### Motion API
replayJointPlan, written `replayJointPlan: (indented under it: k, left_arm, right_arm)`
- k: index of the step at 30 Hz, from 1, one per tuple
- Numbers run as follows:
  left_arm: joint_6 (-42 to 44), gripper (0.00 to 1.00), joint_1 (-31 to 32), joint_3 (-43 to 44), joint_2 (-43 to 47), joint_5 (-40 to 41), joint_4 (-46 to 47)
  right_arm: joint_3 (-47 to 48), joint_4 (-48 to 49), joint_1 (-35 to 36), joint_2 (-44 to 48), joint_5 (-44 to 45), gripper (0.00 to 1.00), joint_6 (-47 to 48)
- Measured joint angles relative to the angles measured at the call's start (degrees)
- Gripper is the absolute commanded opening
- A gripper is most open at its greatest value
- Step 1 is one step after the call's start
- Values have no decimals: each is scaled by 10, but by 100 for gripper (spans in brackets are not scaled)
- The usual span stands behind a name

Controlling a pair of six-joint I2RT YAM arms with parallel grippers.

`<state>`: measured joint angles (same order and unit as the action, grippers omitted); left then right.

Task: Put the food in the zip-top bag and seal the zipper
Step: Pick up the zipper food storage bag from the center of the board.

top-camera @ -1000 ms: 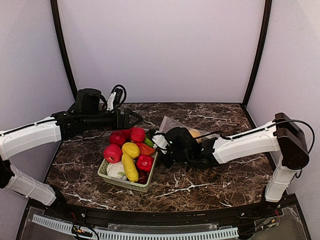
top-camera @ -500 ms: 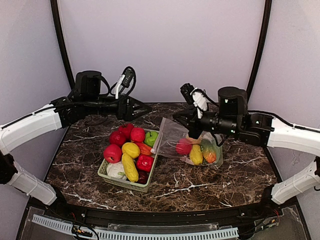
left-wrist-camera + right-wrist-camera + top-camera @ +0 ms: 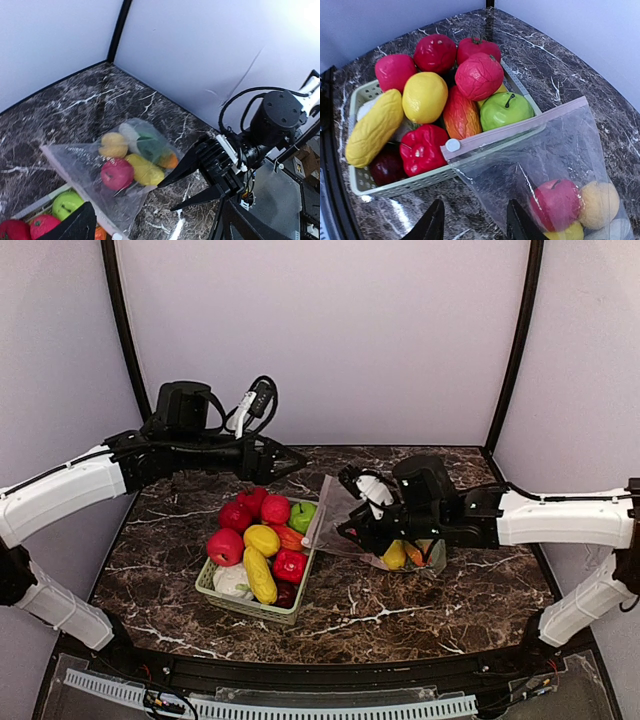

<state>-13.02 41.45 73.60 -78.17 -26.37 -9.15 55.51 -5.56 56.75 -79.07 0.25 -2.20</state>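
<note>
The zip-top bag [image 3: 352,502] lies right of the basket, with a red apple [image 3: 555,202] and yellow, green and orange food [image 3: 145,170] inside. Its pink zipper [image 3: 520,125] rests on the basket's right rim, with the white slider [image 3: 452,145] at the strip's near end. More food [image 3: 262,540] fills the basket: red, yellow, green and white pieces. My right gripper [image 3: 342,502] is open and empty, hovering over the bag's zipper end; it also shows in the right wrist view [image 3: 476,225]. My left gripper [image 3: 290,458] is open and empty, raised behind the basket.
The pale green slatted basket [image 3: 250,608] stands at the table's middle left, its rim also in the right wrist view [image 3: 395,186]. The marble table [image 3: 450,590] is walled by pale panels at the back and sides.
My right gripper left the basket's right edge, rose toward the back, then came down over the bag's zipper end. My left gripper rose and shifted right.
</note>
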Motion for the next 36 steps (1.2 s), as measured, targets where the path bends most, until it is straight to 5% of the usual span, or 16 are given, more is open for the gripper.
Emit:
replayJointPlan:
  k: [7, 13, 23, 32, 36]
  left_arm:
    - [-73, 89, -62, -107, 24, 47, -2]
    - [-105, 89, -79, -140, 51, 50, 1]
    - [-117, 89, -91, -149, 67, 50, 5]
    - [-117, 89, -95, -150, 70, 48, 5]
    - [-113, 89, -95, -150, 71, 41, 6]
  right_arm:
    - [15, 64, 15, -122, 42, 68, 51]
    - [52, 86, 45, -190, 73, 74, 103]
    - [86, 119, 66, -258, 178, 52, 138]
    - [88, 141, 77, -268, 237, 6, 156]
    - [86, 149, 77, -264, 255, 0, 154]
